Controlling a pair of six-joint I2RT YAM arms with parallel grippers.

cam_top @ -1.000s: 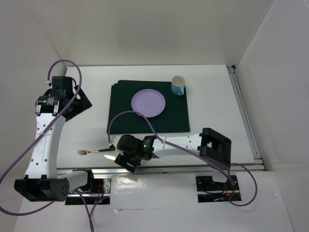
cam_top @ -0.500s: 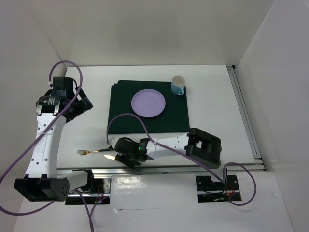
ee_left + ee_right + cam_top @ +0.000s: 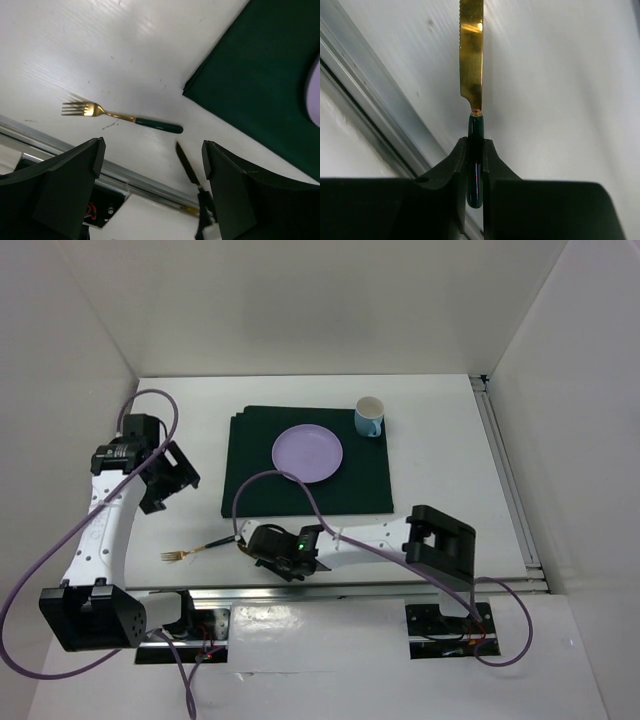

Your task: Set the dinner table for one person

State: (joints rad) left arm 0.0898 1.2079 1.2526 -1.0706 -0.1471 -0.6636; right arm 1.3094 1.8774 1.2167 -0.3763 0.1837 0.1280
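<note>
A plain white desk point(image 3: 440, 440) fills the middle of the overhead view, boxed in by white walls, with a metal rail point(image 3: 360, 589) along its near edge where both arms are bolted. On the desk lies a dark green mat point(image 3: 360, 490). A lilac plate point(image 3: 308, 454) sits on the mat, and a blue cup point(image 3: 370, 418) stands at the mat's far right corner. A fork point(image 3: 195, 553) with gold tines and a dark green handle lies flat on the bare desk, near the mat's near left corner, tines pointing left. The right fingers point(image 3: 455, 160) are low over the near edge and pinch the dark green handle of a knife point(image 3: 471, 60), its gold blade reaching out over the desk beside the rail. Whether the blade touches the desk cannot be told. The knife's tip is close to the fork's handle but apart from it. The left fingers point(image 3: 65, 180) hang above the desk, left of the mat, spread wide and holding nothing.
</note>
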